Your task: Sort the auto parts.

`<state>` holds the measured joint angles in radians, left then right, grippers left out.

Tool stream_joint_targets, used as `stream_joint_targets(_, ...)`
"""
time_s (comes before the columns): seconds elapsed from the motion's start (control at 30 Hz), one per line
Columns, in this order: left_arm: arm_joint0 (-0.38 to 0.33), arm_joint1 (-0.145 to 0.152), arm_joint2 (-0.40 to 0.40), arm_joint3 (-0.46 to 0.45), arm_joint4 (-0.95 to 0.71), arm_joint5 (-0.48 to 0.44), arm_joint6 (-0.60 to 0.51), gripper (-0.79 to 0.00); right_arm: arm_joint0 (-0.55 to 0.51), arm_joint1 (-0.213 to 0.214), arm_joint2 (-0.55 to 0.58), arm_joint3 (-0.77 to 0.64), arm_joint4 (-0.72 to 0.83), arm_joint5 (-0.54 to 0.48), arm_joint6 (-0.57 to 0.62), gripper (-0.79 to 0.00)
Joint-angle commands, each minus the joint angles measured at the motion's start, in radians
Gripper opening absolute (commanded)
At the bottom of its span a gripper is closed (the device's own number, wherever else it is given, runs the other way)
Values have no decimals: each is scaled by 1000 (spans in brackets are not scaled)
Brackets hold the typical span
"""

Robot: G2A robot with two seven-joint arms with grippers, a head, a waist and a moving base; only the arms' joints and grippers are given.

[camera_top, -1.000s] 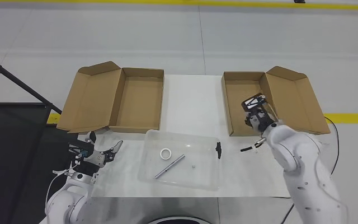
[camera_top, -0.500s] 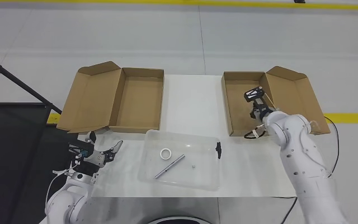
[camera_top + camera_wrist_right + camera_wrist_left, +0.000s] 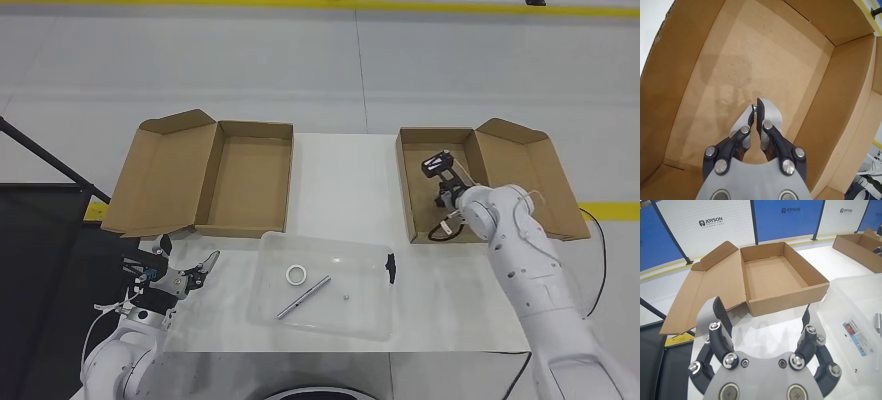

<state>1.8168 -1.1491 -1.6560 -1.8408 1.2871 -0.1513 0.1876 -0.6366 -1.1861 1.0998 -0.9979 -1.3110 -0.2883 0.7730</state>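
Note:
My right gripper [image 3: 755,108] hangs over the floor of the right cardboard box [image 3: 745,62], shut on a small metal part [image 3: 755,109] pinched at its fingertips. From above, that gripper [image 3: 440,168] sits inside the right box [image 3: 415,215]. A clear plastic tray [image 3: 375,328] at the table's front holds a white ring [image 3: 296,274], a metal rod [image 3: 304,296], a tiny piece [image 3: 346,295] and a black clip [image 3: 391,266]. My left gripper [image 3: 761,311] is open and empty over the table, near the tray [image 3: 846,298] and the left box [image 3: 778,275].
The left cardboard box [image 3: 250,180] lies open with its lid flap spread outward. The right box's lid [image 3: 525,180] is folded out to the right side. A white strip of table [image 3: 345,185] runs between the boxes.
My right gripper has moved across and lower into the right box, carrying the small part. The left arm has not moved.

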Motion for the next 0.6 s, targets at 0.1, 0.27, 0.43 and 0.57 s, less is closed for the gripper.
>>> stream_joint_targets(0.1, 0, 0, 0, 0, 0, 0, 0, 0, -7, 0, 3, -14, -5, 5, 12, -613)
stream_joint_targets(0.27, 0, 0, 0, 0, 0, 0, 0, 0, -27, 5, 16, -62, -14, 12, 38, -566)
stream_joint_targets(0.43, 0, 0, 0, 0, 0, 0, 0, 0, -56, 14, 44, -135, -16, 12, 58, -474)
stream_joint_targets(0.57, 0, 0, 0, 0, 0, 0, 0, 0, -91, 26, 84, -235, -11, 0, 79, -385)
